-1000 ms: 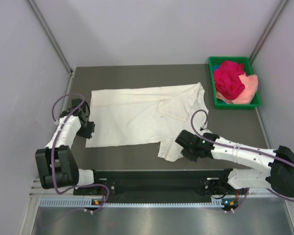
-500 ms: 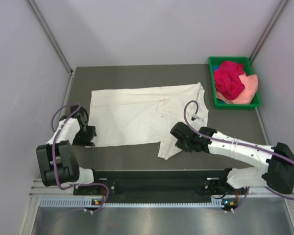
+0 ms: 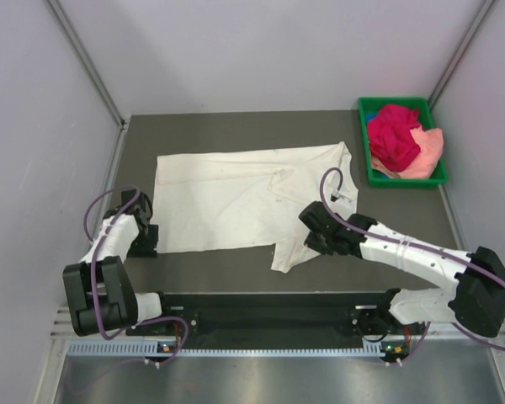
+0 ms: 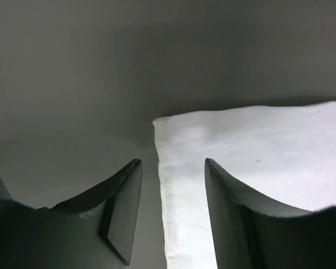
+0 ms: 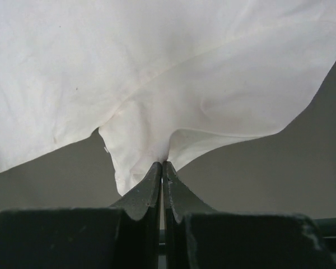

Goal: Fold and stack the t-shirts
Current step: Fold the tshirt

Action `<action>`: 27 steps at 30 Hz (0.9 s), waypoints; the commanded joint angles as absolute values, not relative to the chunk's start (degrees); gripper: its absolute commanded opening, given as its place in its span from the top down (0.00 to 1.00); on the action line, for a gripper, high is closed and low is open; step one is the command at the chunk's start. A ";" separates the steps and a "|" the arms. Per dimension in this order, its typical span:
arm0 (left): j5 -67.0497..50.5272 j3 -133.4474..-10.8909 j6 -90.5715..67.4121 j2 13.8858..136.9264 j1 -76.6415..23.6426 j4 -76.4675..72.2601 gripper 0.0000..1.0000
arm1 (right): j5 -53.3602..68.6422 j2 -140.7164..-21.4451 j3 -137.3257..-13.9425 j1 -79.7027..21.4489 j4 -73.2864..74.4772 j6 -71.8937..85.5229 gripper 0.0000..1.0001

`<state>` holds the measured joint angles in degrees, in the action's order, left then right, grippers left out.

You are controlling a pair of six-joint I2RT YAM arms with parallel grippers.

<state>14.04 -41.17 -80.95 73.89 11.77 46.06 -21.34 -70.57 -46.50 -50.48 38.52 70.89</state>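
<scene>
Right gripper (image 5: 162, 163): fingers pressed together, pinching a pulled-up peak of cloth at the near right edge of the cream-white t-shirt (image 3: 236, 198).
Left gripper (image 4: 172, 163): jaws spread, low over the table (image 3: 236, 126), one finger on each side of the shirt's near left hem corner, not clamped on it.
Cream-white t-shirt: lies mostly flat across the middle of the table, collar end toward the right.
Green tray (image 3: 404, 181): far right corner, well apart from both grippers. It holds the bunched magenta-red t-shirt (image 3: 393, 135), with the peach-pink t-shirt (image 3: 429, 151) beside it.
</scene>
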 commanded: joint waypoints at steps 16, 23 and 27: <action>16.87 -34.45 -83.76 73.48 12.04 37.53 0.97 | -25.66 -67.59 -48.51 -49.40 42.18 71.10 1.00; 15.38 -38.58 -80.77 72.95 12.04 33.31 1.00 | -31.72 -67.50 -52.90 -46.76 43.68 66.90 1.00; 13.36 -41.48 -80.60 75.40 11.95 31.73 1.00 | -32.43 -68.38 -55.72 -43.69 41.58 61.18 1.00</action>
